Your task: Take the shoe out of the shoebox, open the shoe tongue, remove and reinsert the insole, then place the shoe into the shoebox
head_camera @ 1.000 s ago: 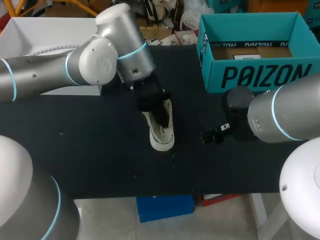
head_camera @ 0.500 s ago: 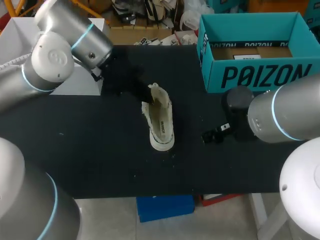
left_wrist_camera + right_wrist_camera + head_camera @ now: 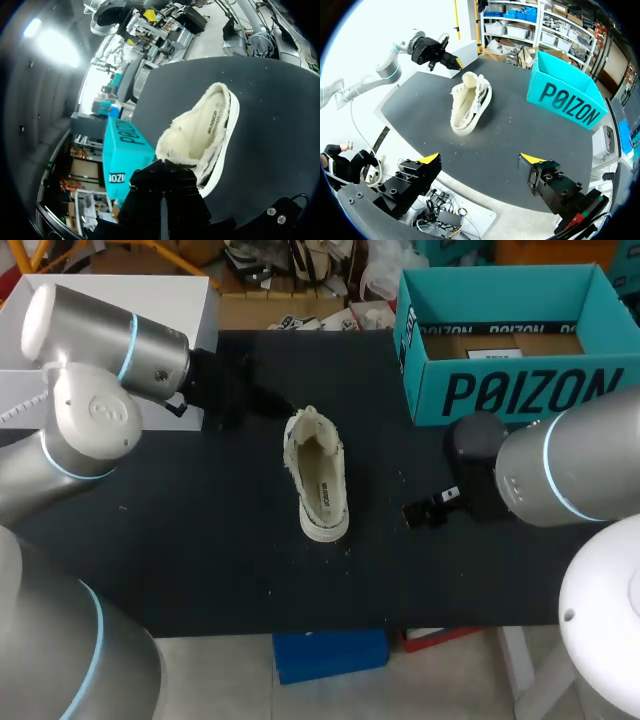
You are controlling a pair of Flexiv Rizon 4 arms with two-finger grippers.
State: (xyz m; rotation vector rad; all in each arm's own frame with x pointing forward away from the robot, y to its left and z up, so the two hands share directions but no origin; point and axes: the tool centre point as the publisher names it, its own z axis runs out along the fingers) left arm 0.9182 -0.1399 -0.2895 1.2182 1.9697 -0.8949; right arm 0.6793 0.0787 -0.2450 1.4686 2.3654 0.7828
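Fleecy cream shoe (image 3: 320,490) near rectangular teal cardboard shoebox (image 3: 520,392).

Head view looks down; both wrist views face the shoe (image 3: 320,485).

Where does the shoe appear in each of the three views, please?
Head view: the shoe lies mid-table, apart from the shoebox at the table's far right.
Left wrist view: the shoe is close ahead, with the shoebox beside it.
Right wrist view: the shoe lies ahead of the open right gripper, with the shoebox off to one side.
Shared landmark: the shoebox.
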